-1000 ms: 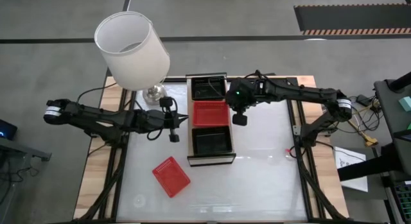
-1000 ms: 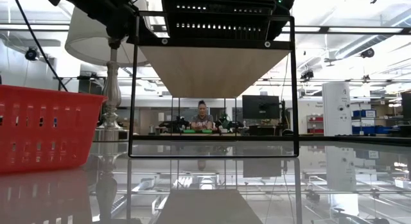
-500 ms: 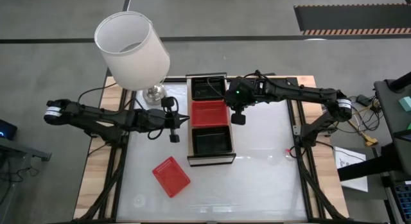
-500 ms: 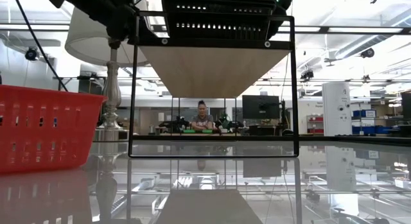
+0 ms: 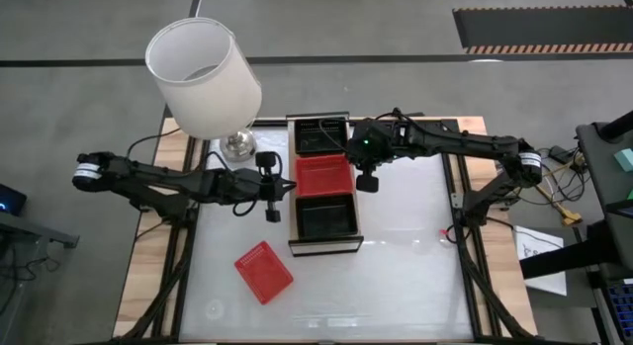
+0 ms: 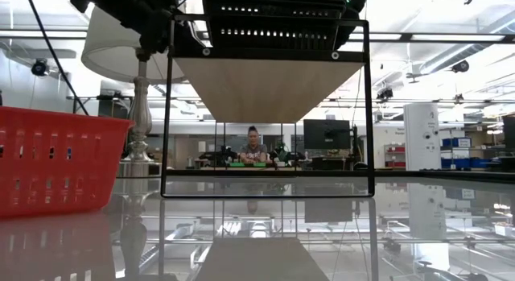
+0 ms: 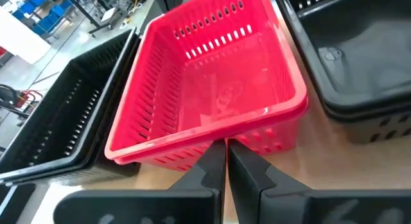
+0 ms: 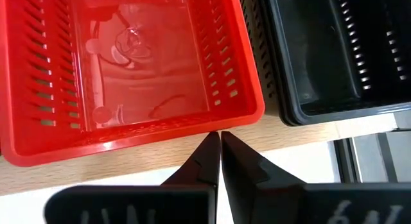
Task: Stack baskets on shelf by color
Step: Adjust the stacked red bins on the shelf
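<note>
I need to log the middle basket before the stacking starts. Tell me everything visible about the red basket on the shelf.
The red basket is a shallow rectangular tray of glossy red plastic with slotted sides, a rolled rim and a smooth, empty floor. It sits upright, open side up, on the light-wood shelf, in the middle of a row between two black baskets, close beside each. The left gripper and right gripper flank it, fingers shut, the left one's tips at its rim.

A white-shaded lamp (image 5: pixel 204 79) stands at the white table's (image 5: pixel 396 276) far left corner.
</note>
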Robot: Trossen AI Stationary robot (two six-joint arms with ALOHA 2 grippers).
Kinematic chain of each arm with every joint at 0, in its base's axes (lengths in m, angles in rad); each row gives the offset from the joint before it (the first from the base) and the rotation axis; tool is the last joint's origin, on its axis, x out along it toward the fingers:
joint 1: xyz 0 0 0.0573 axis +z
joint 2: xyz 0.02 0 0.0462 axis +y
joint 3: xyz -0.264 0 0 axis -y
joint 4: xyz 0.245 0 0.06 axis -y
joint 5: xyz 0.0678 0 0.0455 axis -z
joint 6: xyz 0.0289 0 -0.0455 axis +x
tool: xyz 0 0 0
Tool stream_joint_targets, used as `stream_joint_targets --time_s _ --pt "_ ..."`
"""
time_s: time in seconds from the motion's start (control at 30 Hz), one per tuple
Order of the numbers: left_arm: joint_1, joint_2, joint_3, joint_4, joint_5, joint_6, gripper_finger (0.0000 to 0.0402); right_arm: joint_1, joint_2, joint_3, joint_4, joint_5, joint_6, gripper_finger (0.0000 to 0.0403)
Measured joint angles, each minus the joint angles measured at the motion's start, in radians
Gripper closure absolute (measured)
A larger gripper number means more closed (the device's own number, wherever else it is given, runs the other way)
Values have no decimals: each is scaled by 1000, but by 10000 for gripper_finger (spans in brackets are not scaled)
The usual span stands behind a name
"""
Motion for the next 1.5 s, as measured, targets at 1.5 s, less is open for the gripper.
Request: stream_joint_targets --time_s 1.5 --pt "31 -18 -4 2 -28 -11 401 8 -14 0 -30 -62 55 394"
